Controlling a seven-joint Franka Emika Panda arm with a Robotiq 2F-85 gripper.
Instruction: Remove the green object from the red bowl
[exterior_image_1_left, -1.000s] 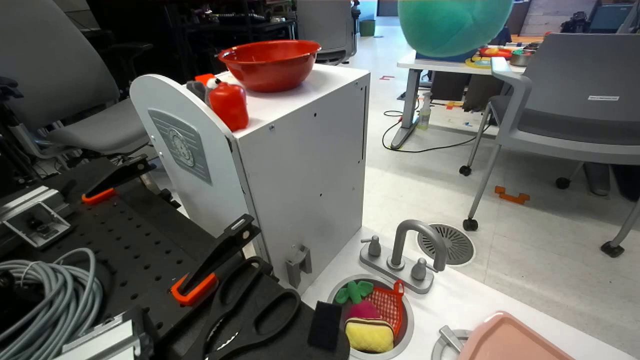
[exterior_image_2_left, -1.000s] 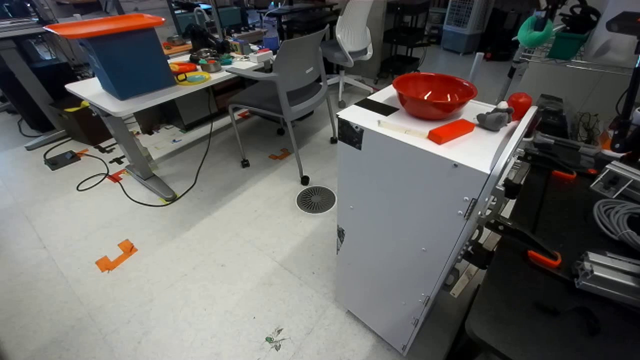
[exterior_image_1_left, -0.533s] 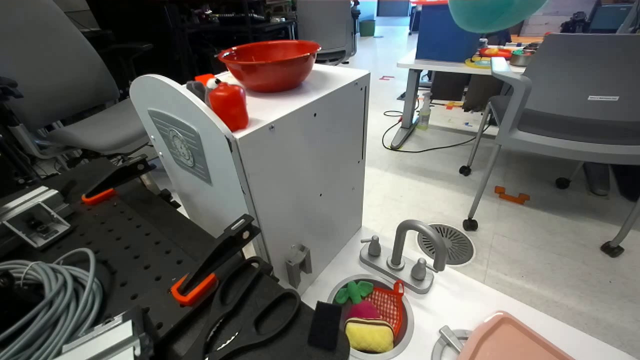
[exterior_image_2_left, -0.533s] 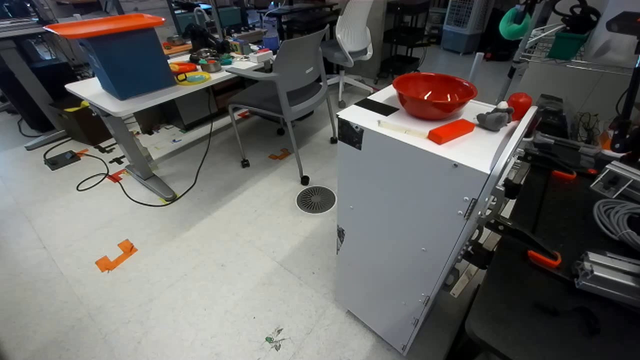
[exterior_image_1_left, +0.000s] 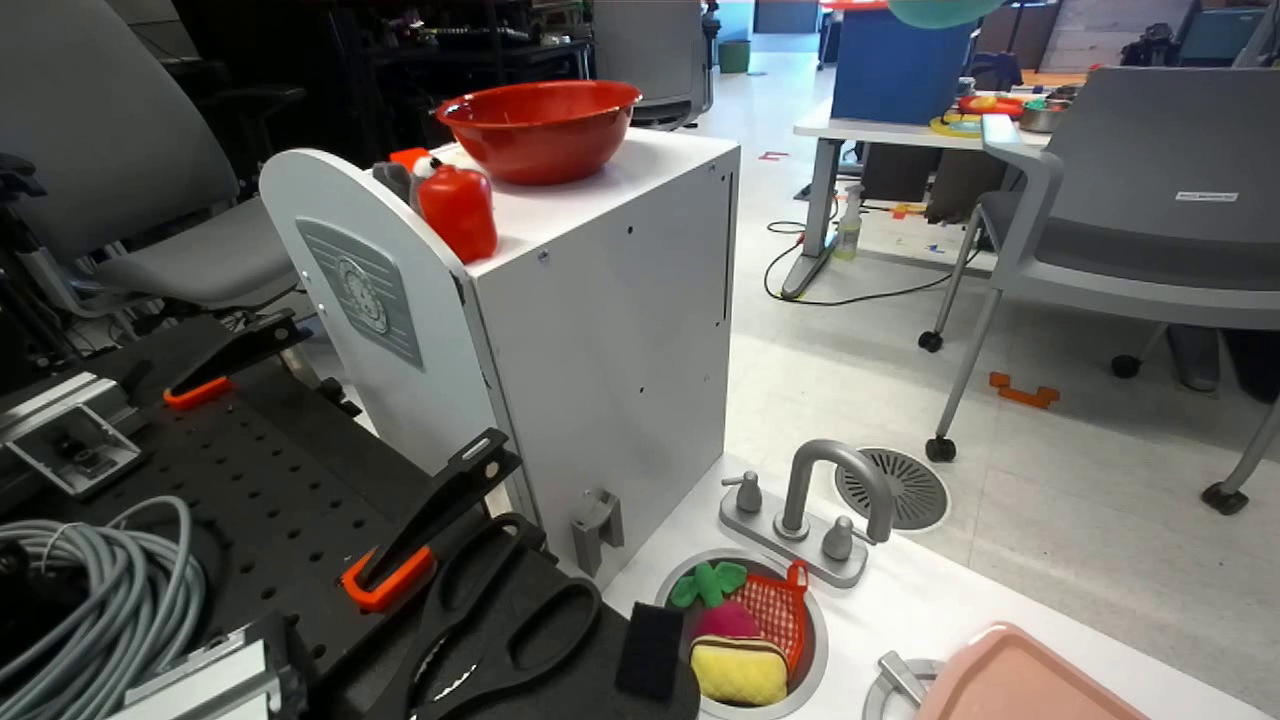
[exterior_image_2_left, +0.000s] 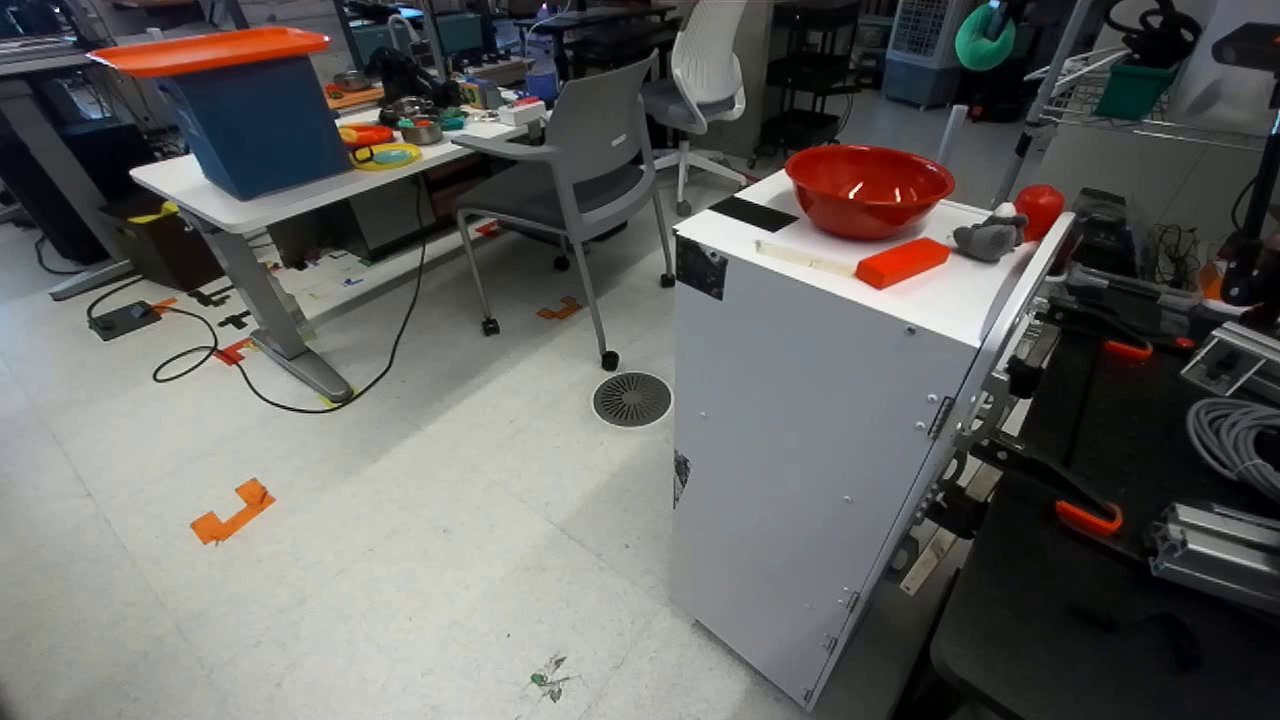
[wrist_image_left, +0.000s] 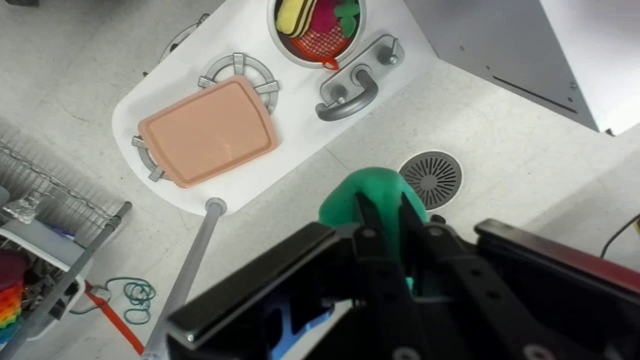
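My gripper (wrist_image_left: 380, 194) is shut on the green object (wrist_image_left: 376, 176), a smooth, rounded green item squeezed between the two black fingers. It hangs in the air over the floor, away from the red bowl. The green object shows at the top edge of an exterior view (exterior_image_1_left: 942, 10), mostly cut off. It also shows at the top of an exterior view (exterior_image_2_left: 985, 45), below the dark gripper. The wide, shiny red bowl (exterior_image_1_left: 540, 140) stands upright on the white box (exterior_image_1_left: 620, 290), as also seen in an exterior view (exterior_image_2_left: 868, 200). The bowl's inside shows in an exterior view.
On the white box lie a red pepper (exterior_image_2_left: 1040, 210), a grey toy (exterior_image_2_left: 990, 238) and an orange-red block (exterior_image_2_left: 902, 263). Below it stands a toy sink with faucet (wrist_image_left: 352, 97), plush toys and a pink board (wrist_image_left: 210, 132). A grey pole (wrist_image_left: 192, 265) rises nearby.
The gripper has carried the green object upward and away from the red bowl's box, leftward in an exterior view. The grip stays on it. The bowl and other things have not moved.
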